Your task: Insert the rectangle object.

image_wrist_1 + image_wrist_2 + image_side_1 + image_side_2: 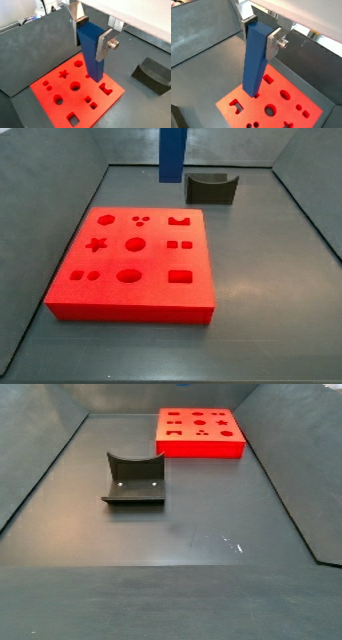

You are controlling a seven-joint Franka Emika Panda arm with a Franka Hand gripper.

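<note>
My gripper (pixel 90 40) is shut on the upper end of the rectangle object (pixel 93 62), a tall plain blue bar that hangs upright between the silver fingers in both wrist views (pixel 254 70). The gripper (pixel 260 40) holds the bar in the air above the red block with shaped holes (pixel 77 102), and its lower end is clear of the block (pixel 252 102). In a side view only the bar's lower part (pixel 173 153) shows at the top edge, behind the red block (pixel 134 308). The gripper is out of both side views.
A small dark grey holder with a curved notch (pixel 211 188) stands on the floor beyond the red block; it also shows in a wrist view (pixel 157 72) and a side view (pixel 134 479). Grey walls enclose the floor. The red block (pixel 201 447) lies near one wall.
</note>
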